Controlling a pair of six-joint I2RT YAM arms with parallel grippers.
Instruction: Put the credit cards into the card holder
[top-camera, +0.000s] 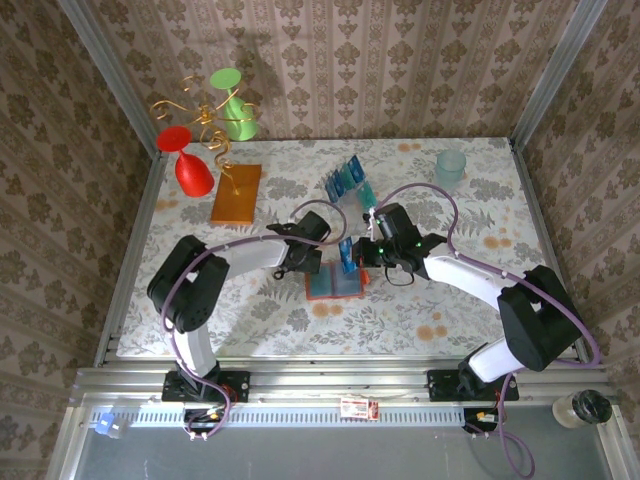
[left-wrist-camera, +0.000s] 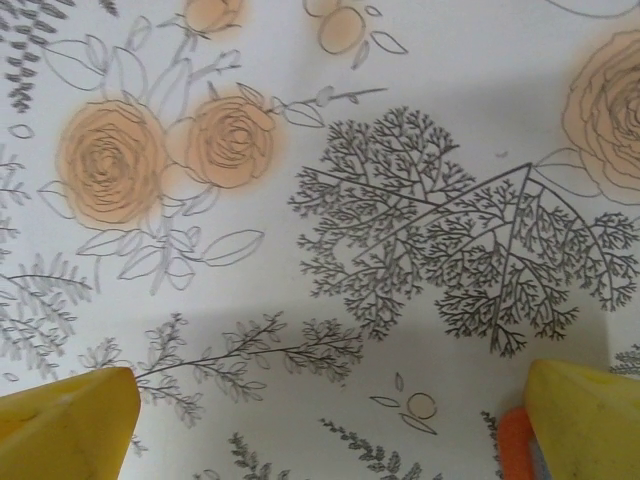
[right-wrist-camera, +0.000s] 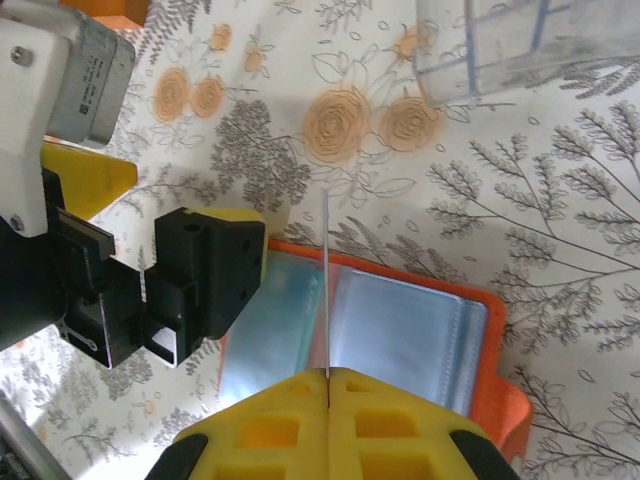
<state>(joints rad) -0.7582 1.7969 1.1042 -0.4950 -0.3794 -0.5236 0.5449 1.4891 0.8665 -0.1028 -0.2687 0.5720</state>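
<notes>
The card holder (right-wrist-camera: 400, 330) lies open, pockets up, mid-table on the floral tablecloth (top-camera: 480, 200). A blue credit card (top-camera: 346, 252) stands edge-on over its fold, pinched between the right gripper's (right-wrist-camera: 328, 385) closed fingers. The left gripper (left-wrist-camera: 330, 425) gapes wide just beside the holder's orange edge, holding nothing.

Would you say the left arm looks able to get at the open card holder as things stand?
Probably yes: the left gripper is open right beside the edge of the card holder, with only tablecloth between them. The right gripper, shut on a card above the pockets, may crowd it.
</notes>
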